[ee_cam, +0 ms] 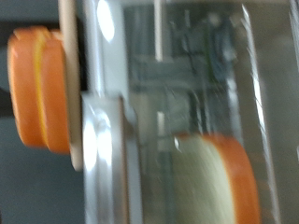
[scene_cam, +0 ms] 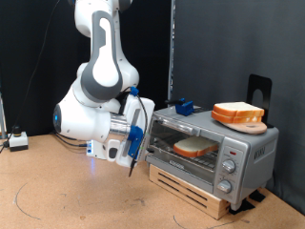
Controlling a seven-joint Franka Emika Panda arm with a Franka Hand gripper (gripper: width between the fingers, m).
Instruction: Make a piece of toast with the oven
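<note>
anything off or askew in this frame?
Nothing stands out. The oven sits level with its door shut, the piece of toast inside on the rack, the stack of slices on top. The gripper is by the door.

Shut glass door [scene_cam: 187, 145] blocks the oven [scene_cam: 212, 148] cavity.

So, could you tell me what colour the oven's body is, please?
Silver-grey, with a glass door; the oven shows best in the exterior view.
</note>
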